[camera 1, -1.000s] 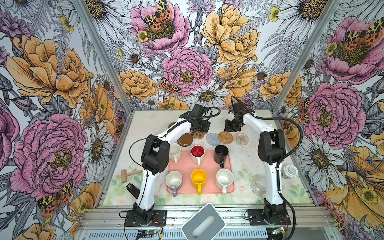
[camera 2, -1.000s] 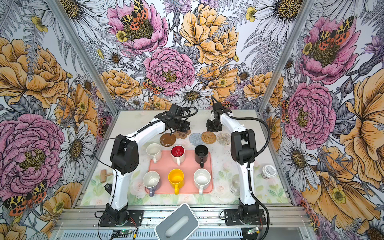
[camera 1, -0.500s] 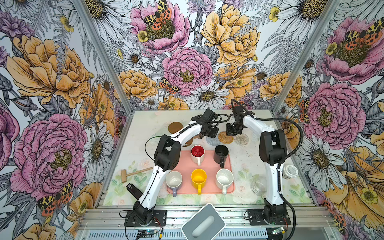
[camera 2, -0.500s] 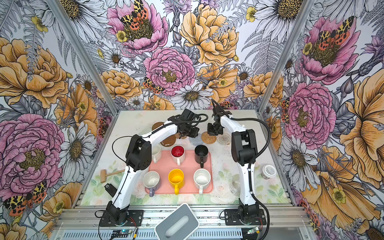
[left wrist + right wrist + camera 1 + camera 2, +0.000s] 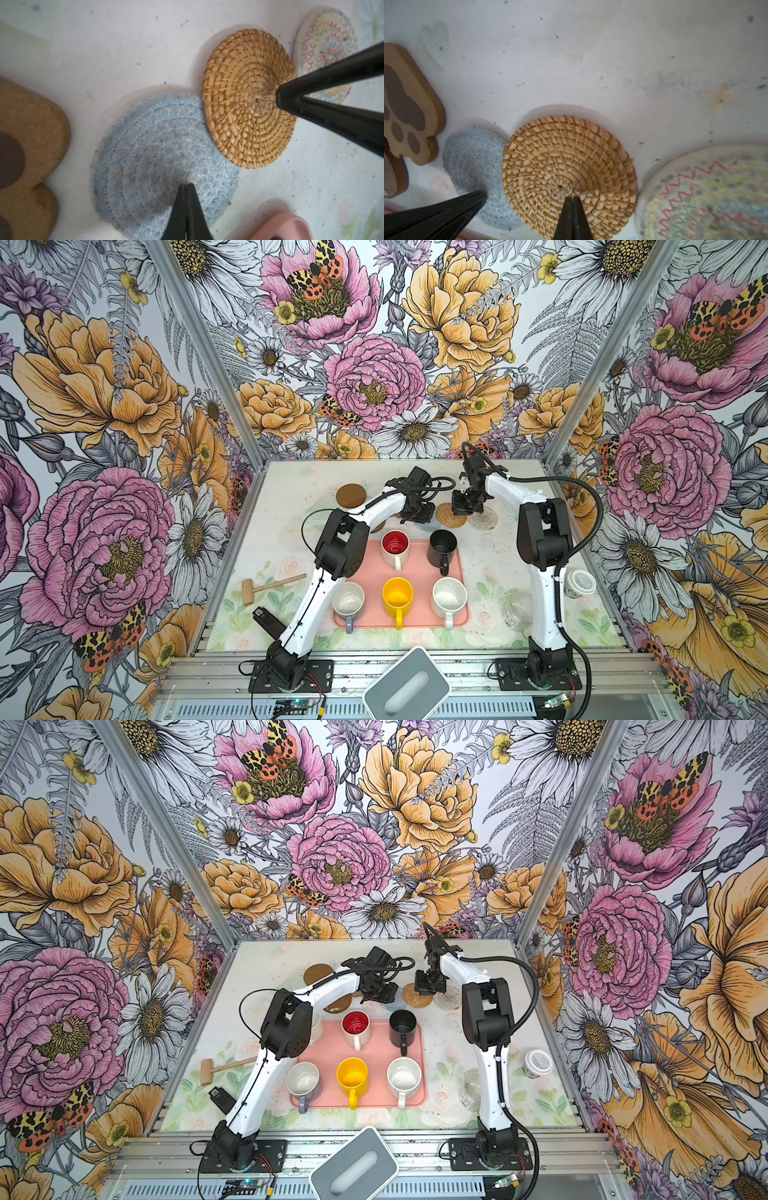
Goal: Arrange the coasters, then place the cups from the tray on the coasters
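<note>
Nearest you, the cups (image 5: 397, 597) are standing on the tray (image 5: 419, 572), none on a coaster yet, so you are working on the arranging step. Just beyond, your left gripper (image 5: 188, 187), pinched shut and empty, is pressing on the blue coaster (image 5: 145, 155), and your right gripper (image 5: 572, 199), likewise shut, on the tan coaster (image 5: 560, 155) touching it. Next you are probably sliding these two apart; the brown disc (image 5: 351, 495) is lying farther back left.

Bright even light, soft shadows, sharp top views, wrist views blurred at edges
</note>
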`<state>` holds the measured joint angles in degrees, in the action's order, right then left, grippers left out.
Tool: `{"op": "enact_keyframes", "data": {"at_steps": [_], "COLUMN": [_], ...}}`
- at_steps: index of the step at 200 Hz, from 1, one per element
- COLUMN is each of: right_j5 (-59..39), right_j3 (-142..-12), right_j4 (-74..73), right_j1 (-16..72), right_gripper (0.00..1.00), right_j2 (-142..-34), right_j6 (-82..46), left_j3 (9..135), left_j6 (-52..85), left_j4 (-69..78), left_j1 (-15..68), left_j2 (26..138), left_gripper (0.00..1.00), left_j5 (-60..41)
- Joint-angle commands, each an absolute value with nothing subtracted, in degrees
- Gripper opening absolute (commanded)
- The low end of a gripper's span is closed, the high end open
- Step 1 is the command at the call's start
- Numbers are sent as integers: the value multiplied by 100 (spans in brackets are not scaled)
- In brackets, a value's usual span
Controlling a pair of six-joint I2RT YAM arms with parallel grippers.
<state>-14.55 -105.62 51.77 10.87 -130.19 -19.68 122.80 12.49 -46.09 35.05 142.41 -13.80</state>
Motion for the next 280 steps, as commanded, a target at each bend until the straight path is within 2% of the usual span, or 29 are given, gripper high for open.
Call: {"op": "enact_keyframes", "data": {"at_steps": [1,147,280], "right_j5": [-1336,-1148,-1204], "right_j3": [-10499,-9993,-9973], "right_j4": [5120,5125,5124], "right_j1": [1041,725,558], "right_gripper": [0,0,0], "right_j2": [-13175,-12923,-12819], "right_j6": [-2069,-2104,-2061], "left_j3": [12194,11770,11570], "left_j6": [1433,1471,1479], "left_j4": [-4641,-4641,-4632], "left_j1": [3351,3104,3128], "left_j2": [14452,14357,14230], "left_gripper": [0,0,0], "left_j5": [-1200,-776,-883]}}
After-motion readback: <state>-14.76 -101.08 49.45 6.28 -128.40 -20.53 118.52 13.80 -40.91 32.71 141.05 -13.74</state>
